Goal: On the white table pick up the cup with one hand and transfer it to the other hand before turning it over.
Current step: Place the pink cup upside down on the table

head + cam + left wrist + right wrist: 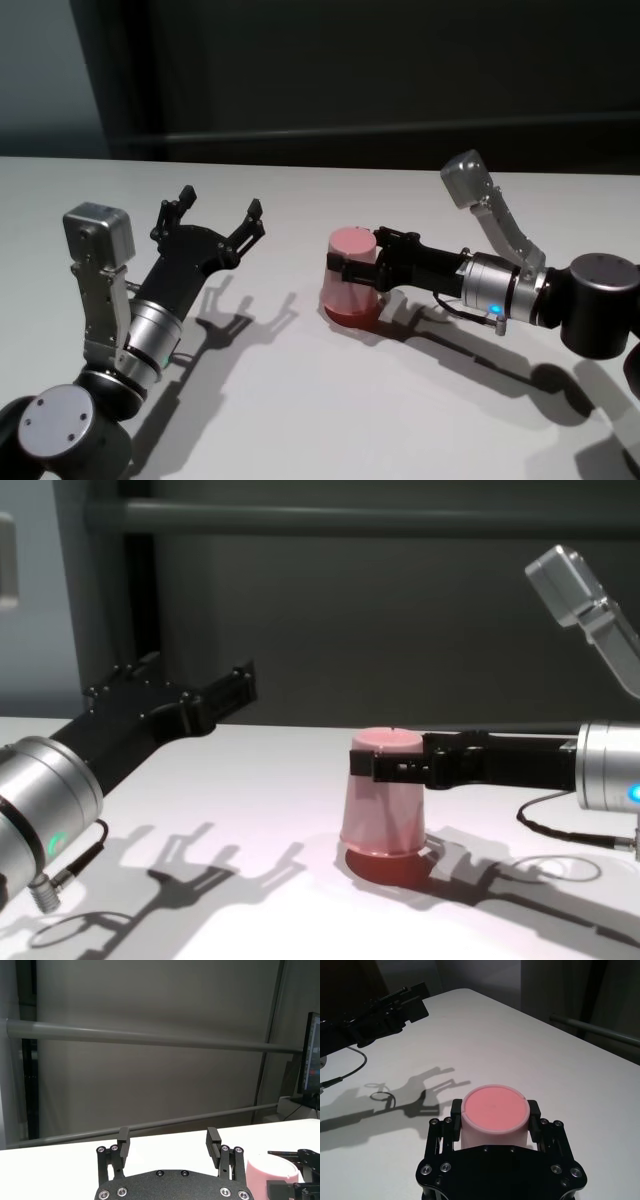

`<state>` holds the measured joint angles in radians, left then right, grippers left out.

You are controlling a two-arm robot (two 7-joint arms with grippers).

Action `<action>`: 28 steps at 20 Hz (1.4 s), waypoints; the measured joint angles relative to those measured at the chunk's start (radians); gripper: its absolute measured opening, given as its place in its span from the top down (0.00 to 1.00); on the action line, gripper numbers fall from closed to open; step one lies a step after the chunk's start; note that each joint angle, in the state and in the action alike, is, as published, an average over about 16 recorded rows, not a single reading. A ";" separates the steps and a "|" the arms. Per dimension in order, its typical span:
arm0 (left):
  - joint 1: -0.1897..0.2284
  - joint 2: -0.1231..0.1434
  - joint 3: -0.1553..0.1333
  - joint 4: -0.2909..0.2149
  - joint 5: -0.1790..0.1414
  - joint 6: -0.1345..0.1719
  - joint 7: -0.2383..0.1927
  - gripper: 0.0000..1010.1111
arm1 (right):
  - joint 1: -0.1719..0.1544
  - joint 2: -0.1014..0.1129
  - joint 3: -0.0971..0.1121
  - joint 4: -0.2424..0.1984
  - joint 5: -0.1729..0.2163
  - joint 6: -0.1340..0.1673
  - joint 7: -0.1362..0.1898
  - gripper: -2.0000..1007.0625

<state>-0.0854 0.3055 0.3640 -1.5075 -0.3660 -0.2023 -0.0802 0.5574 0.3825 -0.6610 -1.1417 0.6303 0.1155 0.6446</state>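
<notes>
Two hands share the white tabletop (pixel 300 400), and only one is at work. The right hand (pixel 352 266) reaches in level from the robot's right and is clamped on the cup (pixel 347 277), one finger on each side just below the flat base, which faces up because the cup is upside down. In the chest view its wide rim appears slightly above the tabletop, with a reddish shadow beneath, so the cup looks to be just raised, though I cannot be sure it has left the surface. Gripping high near the base probably leaves the rim free to be set down on the table. The left hand (pixel 212 218) hangs well apart to the left, above the tabletop, its fingers spread and holding nothing.

The cup is plain salmon-pink, smooth and handleless, tapering from wide rim to narrower base.
</notes>
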 joint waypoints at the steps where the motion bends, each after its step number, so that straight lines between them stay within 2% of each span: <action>1: 0.000 0.000 0.000 0.000 0.000 0.000 0.000 0.01 | 0.000 0.000 0.000 0.000 0.000 0.000 0.000 0.26; 11: 0.000 0.000 0.000 0.000 0.000 0.000 0.000 0.01 | 0.001 0.001 -0.002 -0.001 0.001 0.000 -0.001 0.24; 22: 0.000 0.000 0.000 0.000 0.000 0.000 0.000 0.01 | 0.002 0.001 -0.003 -0.001 0.002 0.000 -0.001 0.08; 28: 0.000 0.000 0.000 0.000 0.000 0.000 0.000 0.01 | 0.004 -0.004 0.005 -0.006 0.002 -0.008 -0.001 0.02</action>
<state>-0.0854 0.3055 0.3640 -1.5075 -0.3660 -0.2023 -0.0802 0.5609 0.3787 -0.6560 -1.1479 0.6328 0.1076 0.6433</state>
